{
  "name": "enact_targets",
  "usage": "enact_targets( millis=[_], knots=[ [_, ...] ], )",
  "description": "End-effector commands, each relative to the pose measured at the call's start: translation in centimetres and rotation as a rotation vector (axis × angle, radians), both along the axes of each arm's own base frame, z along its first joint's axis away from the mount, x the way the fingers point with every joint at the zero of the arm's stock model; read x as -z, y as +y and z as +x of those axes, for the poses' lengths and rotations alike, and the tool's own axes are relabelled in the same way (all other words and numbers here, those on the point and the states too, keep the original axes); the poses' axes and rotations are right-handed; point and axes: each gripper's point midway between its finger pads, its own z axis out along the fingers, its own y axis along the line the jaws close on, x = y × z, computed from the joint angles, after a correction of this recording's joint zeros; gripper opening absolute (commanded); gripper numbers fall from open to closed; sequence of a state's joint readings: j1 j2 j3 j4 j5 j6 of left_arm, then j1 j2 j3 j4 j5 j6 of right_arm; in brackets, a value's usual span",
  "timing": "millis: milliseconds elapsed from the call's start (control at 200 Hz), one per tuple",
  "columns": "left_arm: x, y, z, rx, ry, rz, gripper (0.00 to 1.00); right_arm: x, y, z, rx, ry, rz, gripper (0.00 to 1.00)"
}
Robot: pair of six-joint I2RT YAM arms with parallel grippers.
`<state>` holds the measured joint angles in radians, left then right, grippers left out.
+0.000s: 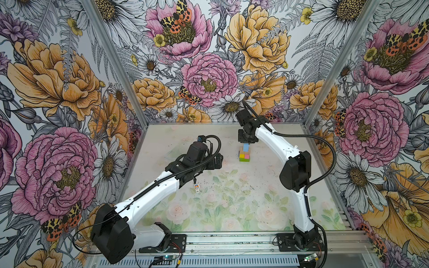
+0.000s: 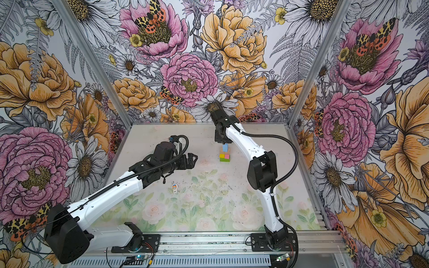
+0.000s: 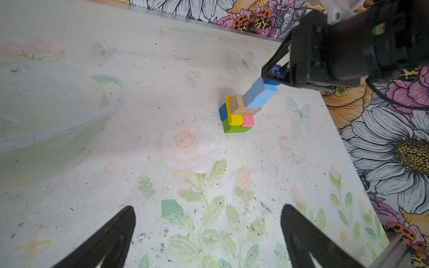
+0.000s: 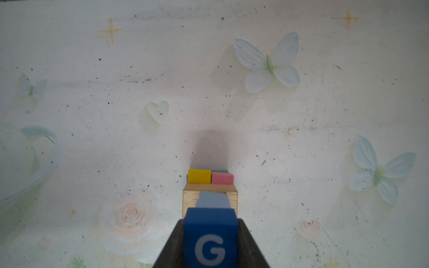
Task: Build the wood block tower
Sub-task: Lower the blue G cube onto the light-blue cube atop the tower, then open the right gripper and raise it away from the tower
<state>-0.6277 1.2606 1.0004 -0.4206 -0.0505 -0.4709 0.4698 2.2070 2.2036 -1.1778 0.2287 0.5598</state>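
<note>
The wood block tower [image 1: 244,155] [image 2: 224,156] stands at the back middle of the mat. In the left wrist view it has a green brick [image 3: 234,128] at the bottom, then a dark blue block, a yellow brick [image 3: 235,116] and a pink brick [image 3: 248,120], a tan brick [image 3: 239,105] and light blue cubes [image 3: 261,92]. My right gripper [image 4: 210,222] [image 1: 247,140] hangs right over the tower, shut on a dark blue cube marked G [image 4: 210,236] [image 3: 275,72] that meets the top light blue cube. My left gripper [image 3: 207,222] [image 2: 192,160] stands open and empty, left of the tower. The white toy figure [image 1: 196,188] [image 2: 174,187] lies on the mat.
The flowered back wall [image 1: 209,111] stands close behind the tower, with metal frame posts [image 1: 144,125] at the back corners. The right arm's elbow [image 1: 294,171] hangs to the right of the tower. A metal rail [image 1: 232,241] runs along the front edge.
</note>
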Motion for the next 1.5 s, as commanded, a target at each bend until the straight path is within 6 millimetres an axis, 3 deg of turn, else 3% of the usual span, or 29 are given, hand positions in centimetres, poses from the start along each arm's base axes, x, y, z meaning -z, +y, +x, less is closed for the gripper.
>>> enact_targets(
  millis=[0, 795, 1161, 1496],
  knots=[
    [-1.8, -0.2, 0.3, 0.009, -0.04, -0.037, 0.99, -2.0, -0.6, -0.2, 0.024, -0.039, 0.01, 0.32],
    [-1.9, -0.2, 0.4, 0.003, -0.046, -0.038, 0.99, -2.3, -0.6, 0.0, 0.026, -0.051, 0.012, 0.42],
    [-2.6, 0.4, 0.3, -0.013, -0.064, -0.039, 0.99, -6.6, -1.2, -0.4, 0.029, -0.142, 0.036, 0.5],
    [-3.0, 2.4, -1.8, -0.066, -0.068, -0.041, 0.99, -11.1, -1.5, -3.4, 0.002, -0.212, 0.07, 0.51]
  ],
)
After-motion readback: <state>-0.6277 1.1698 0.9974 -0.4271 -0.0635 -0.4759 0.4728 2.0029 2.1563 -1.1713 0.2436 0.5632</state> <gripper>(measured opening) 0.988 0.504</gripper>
